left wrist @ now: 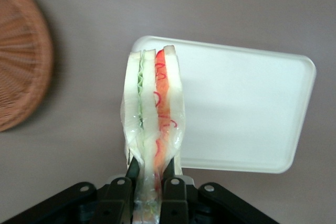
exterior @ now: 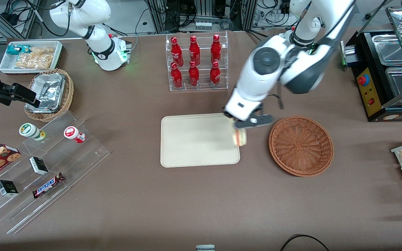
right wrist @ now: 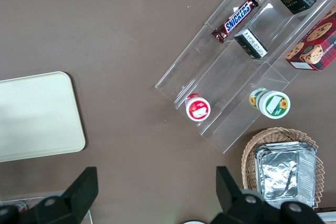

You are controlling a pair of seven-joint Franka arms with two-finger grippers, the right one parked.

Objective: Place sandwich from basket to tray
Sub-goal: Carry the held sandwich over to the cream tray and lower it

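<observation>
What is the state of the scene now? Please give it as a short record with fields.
sandwich: held between the end effector's fingers, hanging at the tray's edge nearest the basket
end effector: shut on the sandwich, between tray and basket
basket: holds nothing, beside the tray toward the working arm's end
tray: nothing resting on it yet
task progress: sandwich out of the basket, not yet set down

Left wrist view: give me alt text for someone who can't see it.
The end effector holds the sandwich upright, cut edge showing green and red filling, above the edge of the cream tray. The woven basket sits apart on the brown table.
</observation>
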